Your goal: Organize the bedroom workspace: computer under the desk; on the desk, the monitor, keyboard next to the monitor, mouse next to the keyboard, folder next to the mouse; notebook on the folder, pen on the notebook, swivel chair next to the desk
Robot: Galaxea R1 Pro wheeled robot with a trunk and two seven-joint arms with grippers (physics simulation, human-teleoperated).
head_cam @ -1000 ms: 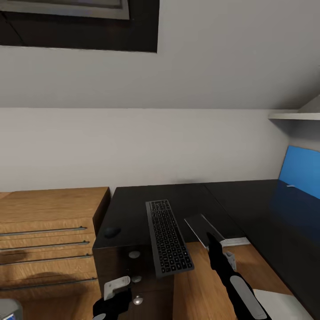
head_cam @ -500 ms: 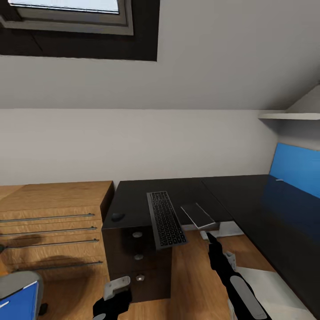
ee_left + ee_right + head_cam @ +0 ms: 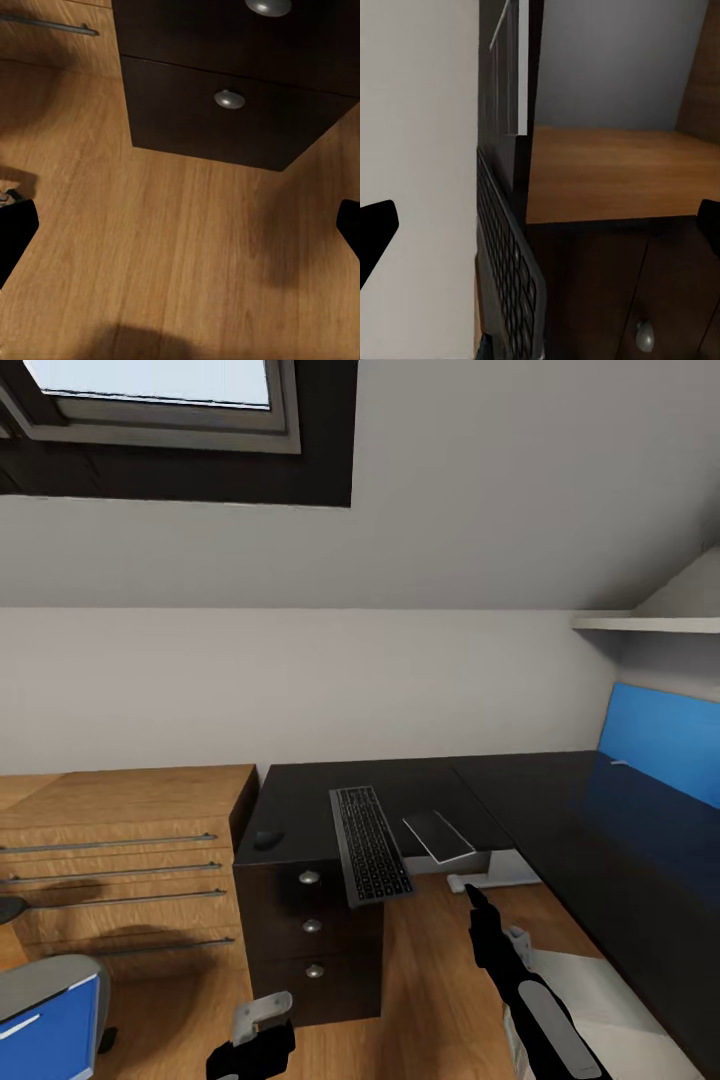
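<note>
The left gripper [image 3: 180,217] had its jaws spread wide and empty, one dark fingertip [image 3: 15,236] at each side of its wrist view, over bare wood floor [image 3: 150,247] in front of the bottom drawer [image 3: 240,120] of the bench. In the head view the left gripper [image 3: 255,1035] hung low, just before that drawer stack. The right gripper [image 3: 540,217] likewise held its jaws apart with nothing between them; in the head view the right gripper [image 3: 478,920] pointed toward the front edge of the bench [image 3: 520,800].

The keyboard [image 3: 369,844] lay on the black bench top, its near end jutting past the front edge over the drawers; the right wrist view caught the keyboard [image 3: 510,262] edge-on. Just beside it, toward the corner of the L, lay the notebook [image 3: 438,835], also overhanging the edge. The mouse [image 3: 266,839] sat on the bench's left end, apart from the keyboard. A round silver knob [image 3: 309,877] marked each of the three drawers.

The blue back panel [image 3: 660,745] stood along the bench's right wing, with a small pale stick, possibly the pen [image 3: 621,763], at its foot. A white object [image 3: 495,875] lay on the floor under the bench. The wood dresser [image 3: 120,850] stood touching the bench's left end. At the lower left corner, the folder [image 3: 45,1025] rested on the swivel chair [image 3: 40,975].
</note>
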